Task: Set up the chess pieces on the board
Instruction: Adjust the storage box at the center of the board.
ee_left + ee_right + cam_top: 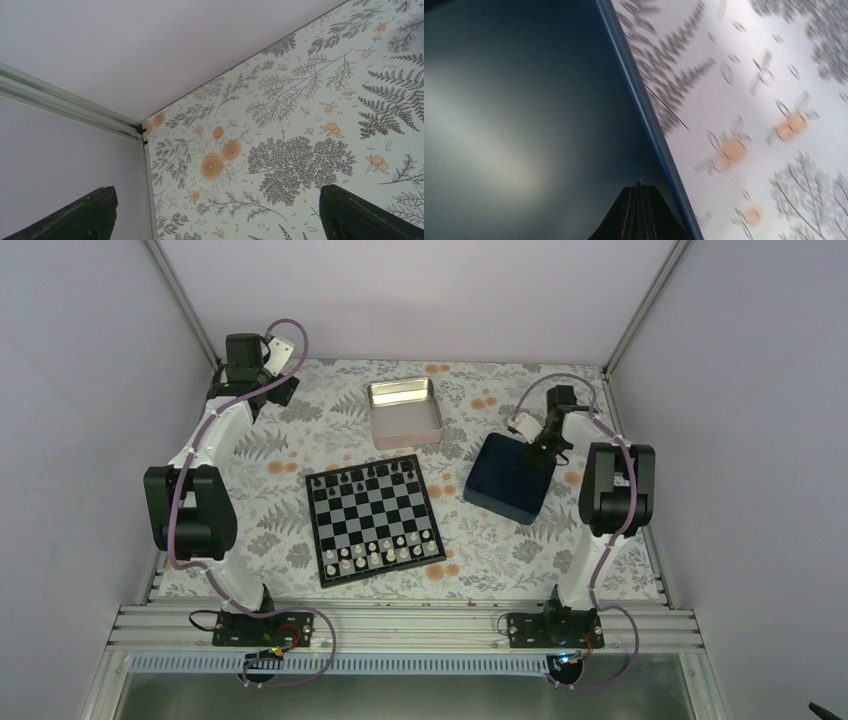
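The board point(372, 520) lies in the middle of the table. Several black chess pieces point(370, 476) stand along its far edge, and cream-white chessmen point(380, 554) fill its near rows. My left gripper point(256, 390) is at the far left corner of the table, well away from the board. In the left wrist view it point(215, 220) is open and empty, fingers point(75, 215) wide apart over the floral cloth. My right gripper point(540, 447) is over the navy box. In the right wrist view it point(639, 186) is shut above the box's dark top near its edge, with nothing visibly held.
A navy blue box point(508, 478) point(524, 115) sits right of the board. A shiny metal tin point(404, 412) lies behind the board. The floral cloth point(300, 115) covers the table, with walls and metal corner posts point(65, 107) around it.
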Action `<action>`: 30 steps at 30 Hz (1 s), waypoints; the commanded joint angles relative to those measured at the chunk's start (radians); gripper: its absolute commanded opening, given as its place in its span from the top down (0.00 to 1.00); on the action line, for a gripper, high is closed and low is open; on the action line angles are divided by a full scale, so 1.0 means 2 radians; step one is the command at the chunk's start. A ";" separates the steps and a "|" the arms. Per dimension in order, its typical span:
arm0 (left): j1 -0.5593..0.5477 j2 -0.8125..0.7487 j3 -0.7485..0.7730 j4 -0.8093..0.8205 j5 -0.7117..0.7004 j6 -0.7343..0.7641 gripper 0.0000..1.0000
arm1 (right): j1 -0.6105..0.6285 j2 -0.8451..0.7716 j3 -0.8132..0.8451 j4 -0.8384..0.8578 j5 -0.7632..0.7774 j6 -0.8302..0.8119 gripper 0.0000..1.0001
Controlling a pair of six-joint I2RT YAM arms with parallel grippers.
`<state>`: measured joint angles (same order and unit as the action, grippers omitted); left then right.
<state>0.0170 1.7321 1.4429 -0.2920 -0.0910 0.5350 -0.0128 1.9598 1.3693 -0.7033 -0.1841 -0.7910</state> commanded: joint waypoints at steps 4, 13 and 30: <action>0.001 0.015 0.027 -0.009 -0.006 -0.001 0.00 | -0.054 -0.056 -0.029 -0.002 0.023 -0.001 0.96; -0.002 0.021 0.033 -0.010 -0.005 -0.002 0.00 | -0.086 -0.107 -0.093 -0.058 0.045 -0.028 0.96; -0.008 0.027 0.040 -0.009 -0.004 -0.004 0.00 | -0.109 -0.209 -0.213 -0.183 0.039 -0.064 0.96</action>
<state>0.0071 1.7626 1.4902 -0.3157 -0.0975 0.5350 -0.2237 1.6405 0.9859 -0.9485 -0.0956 -0.8841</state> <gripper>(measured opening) 0.999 0.043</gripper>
